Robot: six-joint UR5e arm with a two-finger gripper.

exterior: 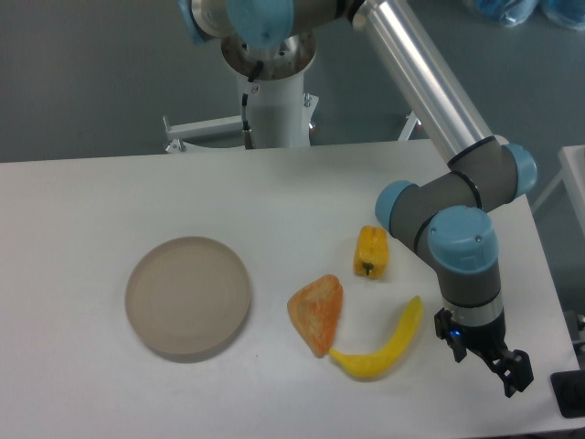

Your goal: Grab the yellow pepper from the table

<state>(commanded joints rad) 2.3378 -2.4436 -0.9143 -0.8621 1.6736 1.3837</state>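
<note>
Lying on the table (82, 210) just right of centre, the yellow pepper (370, 251), bare surface behind it. Hanging near the right edge, well apart, the gripper (505, 370); jaw state unclear.

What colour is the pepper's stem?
Dark green, a tiny spot low on the yellow pepper; the fixed camera shows it.

Behind the table (110, 201) runs a plain grey-blue floor (91, 73), evenly lit. A white metal frame (196, 128) stands just past the table's far edge, low on that floor. Up in the far right corner, above the table, something pale blue and crinkled (526, 9) sits at the edge of view. Right of the table, a white surface (574, 169) and white struts show.
</note>
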